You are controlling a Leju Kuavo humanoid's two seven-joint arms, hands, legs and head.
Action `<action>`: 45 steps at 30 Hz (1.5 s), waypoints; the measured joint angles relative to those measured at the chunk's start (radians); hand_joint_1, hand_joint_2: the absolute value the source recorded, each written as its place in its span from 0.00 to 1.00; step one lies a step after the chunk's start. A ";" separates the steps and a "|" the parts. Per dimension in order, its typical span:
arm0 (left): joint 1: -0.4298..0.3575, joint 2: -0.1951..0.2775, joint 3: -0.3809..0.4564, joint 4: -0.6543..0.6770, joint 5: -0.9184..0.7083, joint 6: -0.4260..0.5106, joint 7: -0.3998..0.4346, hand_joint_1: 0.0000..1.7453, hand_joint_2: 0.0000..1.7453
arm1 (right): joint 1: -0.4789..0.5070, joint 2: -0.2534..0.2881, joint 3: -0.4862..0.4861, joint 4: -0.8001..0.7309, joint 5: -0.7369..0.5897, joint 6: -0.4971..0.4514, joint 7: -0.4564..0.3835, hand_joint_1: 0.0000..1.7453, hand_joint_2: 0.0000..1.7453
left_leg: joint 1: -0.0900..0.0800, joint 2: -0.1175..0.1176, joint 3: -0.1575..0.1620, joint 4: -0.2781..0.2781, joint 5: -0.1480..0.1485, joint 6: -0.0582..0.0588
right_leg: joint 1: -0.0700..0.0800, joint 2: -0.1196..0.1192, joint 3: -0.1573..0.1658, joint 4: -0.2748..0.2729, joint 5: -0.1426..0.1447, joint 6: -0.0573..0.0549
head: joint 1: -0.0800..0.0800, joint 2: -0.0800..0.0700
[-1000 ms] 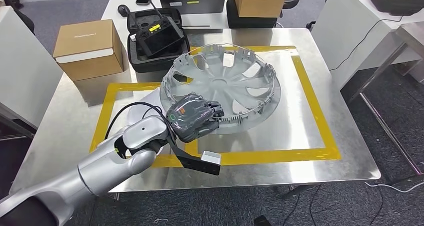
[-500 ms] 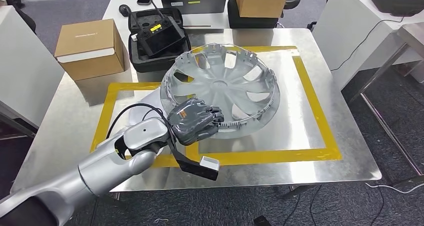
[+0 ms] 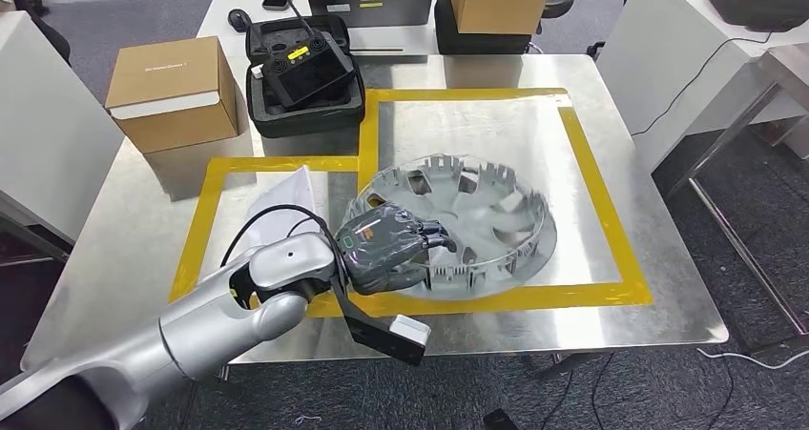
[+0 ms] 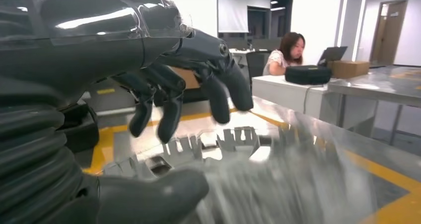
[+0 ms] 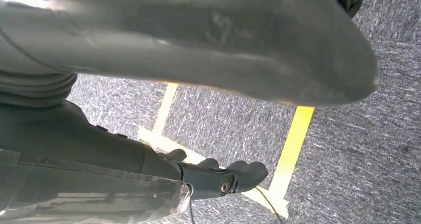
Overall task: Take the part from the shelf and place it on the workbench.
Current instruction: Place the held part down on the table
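1. The part, a silver wheel cover (image 3: 458, 225), is still settling onto the desk (image 3: 658, 306), over the yellow tape frame's left and front sides.
2. The left hand (image 3: 386, 247) sits at the cover's near-left rim. Its fingers (image 4: 218, 92) arch above the rim tabs, thumb beneath, spread apart and apparently clamping nothing (the wrist picture is blurred).
3. The right hand (image 5: 218, 179) hangs over carpet, fingers curled in, holding nothing.
4. Beyond the cover, well apart: a black case (image 3: 303, 72) and a cardboard box (image 3: 172, 92). White paper (image 3: 281, 201) lies just left of the cover.
5. Judgement: placement is not yet done; the hand can withdraw toward the robot unobstructed.
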 joint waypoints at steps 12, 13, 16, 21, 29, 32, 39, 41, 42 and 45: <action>0.008 -0.002 0.000 0.000 0.030 0.036 -0.001 0.00 0.00 | 0.000 0.000 0.001 0.000 0.006 0.004 0.003 0.00 0.00 | 0.000 0.002 0.000 0.000 0.000 0.000 | 0.000 0.000 0.000 0.000 0.000 0.000 | 0.000 0.000; 0.011 -0.002 0.001 0.000 0.035 0.049 -0.003 0.00 0.00 | 0.000 0.000 0.001 0.000 0.006 0.004 0.003 0.00 0.00 | 0.000 0.003 0.000 0.000 0.000 0.000 | 0.000 0.000 0.000 0.000 0.000 0.000 | 0.000 0.000; 0.029 -0.003 0.016 -0.003 0.059 0.150 -0.032 0.00 0.00 | 0.001 0.000 0.001 0.000 0.003 0.001 0.003 0.00 0.00 | 0.000 0.004 0.000 0.000 0.000 0.000 | 0.000 0.000 0.000 0.000 0.000 0.000 | 0.000 0.000; 0.113 -0.007 0.099 -0.064 0.140 0.426 -0.164 0.00 0.00 | 0.010 0.000 0.001 0.000 -0.011 -0.014 0.001 0.00 0.00 | 0.000 0.007 0.000 0.000 0.000 0.000 | 0.000 0.001 0.000 0.000 0.000 0.000 | 0.000 0.000; 0.275 -0.008 0.234 -0.348 0.123 0.629 -0.234 0.00 0.00 | 0.038 0.000 0.000 0.000 -0.036 -0.044 -0.027 0.00 0.00 | 0.000 0.014 0.000 -0.001 -0.001 0.002 | 0.000 0.004 0.000 0.000 0.000 0.000 | 0.000 0.000; 0.315 -0.004 0.271 -0.438 0.074 0.667 -0.232 0.00 0.00 | 0.041 0.000 0.000 0.000 -0.045 -0.050 -0.033 0.00 0.00 | 0.000 0.019 0.000 -0.001 -0.002 0.003 | 0.000 0.006 0.000 0.000 0.000 0.000 | 0.001 0.000; 0.504 0.007 0.410 -0.642 -0.260 0.706 -0.176 0.00 0.00 | 0.060 0.004 -0.008 0.000 -0.084 -0.070 -0.066 0.00 0.00 | 0.000 0.026 0.002 -0.001 -0.004 0.003 | 0.000 0.014 0.001 0.000 0.000 0.000 | 0.000 0.000; 0.569 0.008 0.465 -0.691 -0.301 0.706 -0.170 0.00 0.00 | 0.068 0.005 -0.012 0.000 -0.095 -0.071 -0.075 0.00 0.00 | 0.000 0.027 0.002 -0.001 -0.004 0.003 | 0.000 0.014 0.001 0.000 0.000 0.000 | 0.000 0.000; 0.602 0.009 0.492 -0.714 -0.307 0.706 -0.169 0.00 0.00 | 0.072 0.005 -0.014 0.000 -0.100 -0.071 -0.078 0.00 0.00 | 0.000 0.027 0.002 -0.001 -0.004 0.003 | 0.000 0.014 0.001 0.000 0.000 0.000 | 0.000 0.000; 0.708 0.005 0.579 -0.785 -0.261 0.706 -0.196 0.00 0.00 | 0.085 0.005 -0.018 0.000 -0.110 -0.072 -0.081 0.00 0.00 | 0.001 0.029 0.002 -0.002 -0.005 0.003 | 0.000 0.016 0.001 0.000 -0.001 0.000 | 0.000 0.000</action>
